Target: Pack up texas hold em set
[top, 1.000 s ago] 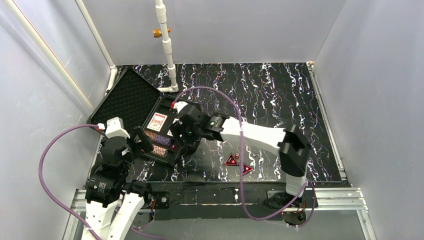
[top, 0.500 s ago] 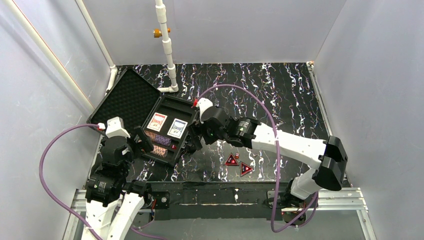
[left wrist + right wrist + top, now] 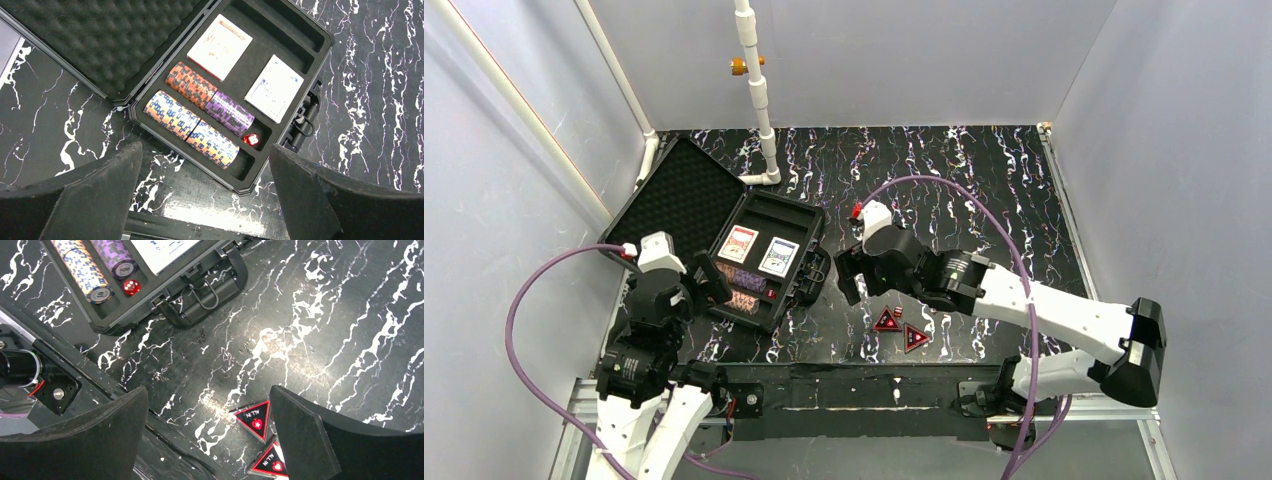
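Right end effector (image 3: pixel 842 282) withdrew, open, beside the case (image 3: pixel 674 200).

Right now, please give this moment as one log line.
case: open, decks and chips inside | red triangles: on table outside case | left end effector: open, empty | right end effector: open, empty

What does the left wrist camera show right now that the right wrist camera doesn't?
Only the left wrist view shows the foam-lined lid, the red deck and the orange chip stack. Only the right wrist view shows the two red triangles, lying on the table and not yet packed. Both views show the red die beside the purple chip stack, the blue deck and the case handle.
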Robot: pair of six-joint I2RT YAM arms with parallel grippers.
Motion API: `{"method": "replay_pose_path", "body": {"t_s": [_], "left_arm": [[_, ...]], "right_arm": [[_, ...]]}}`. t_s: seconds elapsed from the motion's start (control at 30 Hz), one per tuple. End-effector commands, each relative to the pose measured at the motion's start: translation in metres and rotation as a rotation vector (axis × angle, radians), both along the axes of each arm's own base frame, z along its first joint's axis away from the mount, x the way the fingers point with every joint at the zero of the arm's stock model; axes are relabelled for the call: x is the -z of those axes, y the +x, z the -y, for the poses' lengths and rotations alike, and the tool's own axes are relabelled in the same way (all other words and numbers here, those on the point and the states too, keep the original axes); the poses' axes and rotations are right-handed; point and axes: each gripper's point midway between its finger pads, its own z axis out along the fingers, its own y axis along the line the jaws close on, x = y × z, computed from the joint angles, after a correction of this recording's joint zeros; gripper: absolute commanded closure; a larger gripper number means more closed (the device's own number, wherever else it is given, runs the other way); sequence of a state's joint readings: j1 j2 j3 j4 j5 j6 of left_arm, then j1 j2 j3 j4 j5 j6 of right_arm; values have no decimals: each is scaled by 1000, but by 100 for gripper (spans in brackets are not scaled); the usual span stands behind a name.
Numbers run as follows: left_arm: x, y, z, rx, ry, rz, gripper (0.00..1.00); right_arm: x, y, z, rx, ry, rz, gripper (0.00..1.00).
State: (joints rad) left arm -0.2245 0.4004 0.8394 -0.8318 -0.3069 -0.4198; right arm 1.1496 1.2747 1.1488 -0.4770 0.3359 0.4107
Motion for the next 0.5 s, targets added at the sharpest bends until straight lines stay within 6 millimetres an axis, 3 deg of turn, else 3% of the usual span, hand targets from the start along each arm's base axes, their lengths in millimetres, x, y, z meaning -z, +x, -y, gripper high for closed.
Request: {"method": "replay_pose_path", "body": {"t_s": [0.0, 0.23, 0.37, 0.47], "left_arm": [[9, 1, 2, 14, 12, -46, 2], [10, 6, 26, 152, -26, -58, 2], [7, 10, 61, 336, -99, -43, 2], [8, 11, 73, 402, -123, -57, 2]], "right_arm": [[-3, 4, 24, 89, 8, 28, 2], [18, 3, 62, 202, -64, 25, 2], [30, 0, 78, 248, -92, 9, 2], [36, 0, 85, 285, -97, 1, 2]]}}
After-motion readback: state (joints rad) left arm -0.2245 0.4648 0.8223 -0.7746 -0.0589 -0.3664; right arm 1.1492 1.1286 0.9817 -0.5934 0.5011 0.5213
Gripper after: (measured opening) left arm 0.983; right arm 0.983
